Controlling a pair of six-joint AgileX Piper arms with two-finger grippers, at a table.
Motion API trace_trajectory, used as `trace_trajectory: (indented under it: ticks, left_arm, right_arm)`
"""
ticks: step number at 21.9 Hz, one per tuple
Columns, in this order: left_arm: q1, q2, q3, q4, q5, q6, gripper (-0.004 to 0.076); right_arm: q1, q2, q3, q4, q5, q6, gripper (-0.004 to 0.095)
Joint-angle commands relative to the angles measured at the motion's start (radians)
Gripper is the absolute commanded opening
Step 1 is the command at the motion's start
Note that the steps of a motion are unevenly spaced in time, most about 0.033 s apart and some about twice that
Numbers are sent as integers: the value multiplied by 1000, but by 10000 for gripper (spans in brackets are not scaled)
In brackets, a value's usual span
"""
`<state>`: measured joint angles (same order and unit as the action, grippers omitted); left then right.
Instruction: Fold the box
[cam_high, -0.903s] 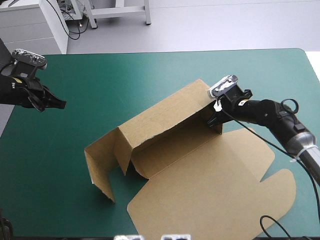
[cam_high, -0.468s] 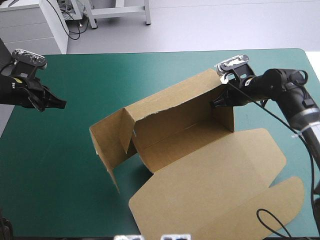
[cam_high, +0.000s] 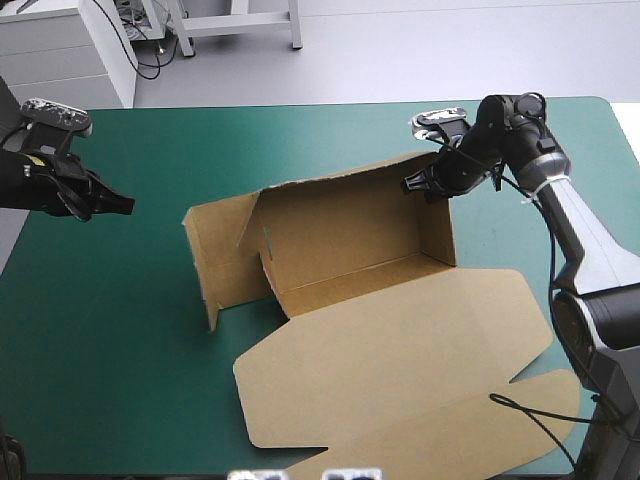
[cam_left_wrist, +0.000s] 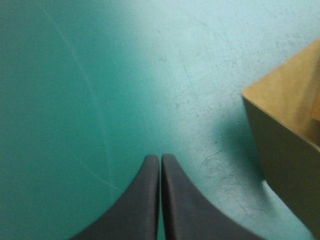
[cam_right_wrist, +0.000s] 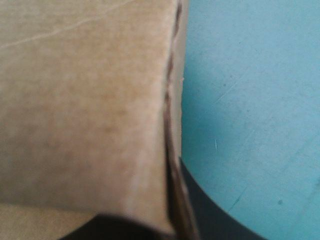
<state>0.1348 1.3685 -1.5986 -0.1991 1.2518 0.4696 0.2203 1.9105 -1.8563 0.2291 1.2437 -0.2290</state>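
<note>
The brown box (cam_high: 350, 235) stands in the middle of the table with its long back wall and left end wall raised. Its lid (cam_high: 400, 370) lies flat toward the near edge. My right gripper (cam_high: 416, 186) is shut on the back wall's upper right corner. In the right wrist view the box (cam_right_wrist: 85, 100) fills the area ahead, and its edge runs down into my right gripper (cam_right_wrist: 172, 215). My left gripper (cam_high: 122, 207) is shut on nothing, high over the cover near the table's left edge. In its own view, the left gripper (cam_left_wrist: 160, 159) points past a corner of the box (cam_left_wrist: 285, 135).
The teal-green cover (cam_high: 130, 330) shows between my left gripper and the box's left end wall. The lid's rounded flap (cam_high: 480, 440) reaches close to the table's near edge. The table's far edge (cam_high: 330, 103) lies well beyond the box.
My right gripper has moved toward the far edge with the corner in it. The back wall has swung more upright and the whole box has turned. The left arm has stayed in place.
</note>
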Motion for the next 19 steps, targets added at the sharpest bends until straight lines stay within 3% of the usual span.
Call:
trace_trajectory:
  ticks: [1,4,6,11,19]
  left_arm:
    - [0,-27,-24,-64,17,-11,-8]
    - [0,-27,-24,-72,17,-11,-8]
    - [0,-27,-24,-72,17,-11,-8]
    - [0,-27,-24,-85,15,-8,-8]
    - [0,-27,-24,-85,13,-8,-8]
  right_arm:
    - [0,17,-73,46,3,14,-17]
    - [0,54,-82,46,3,18,7]
    - [0,69,-84,46,3,18,87]
    - [0,71,-139,50,-21,-10,601]
    - [1,-7,-237,38,4,6,617]
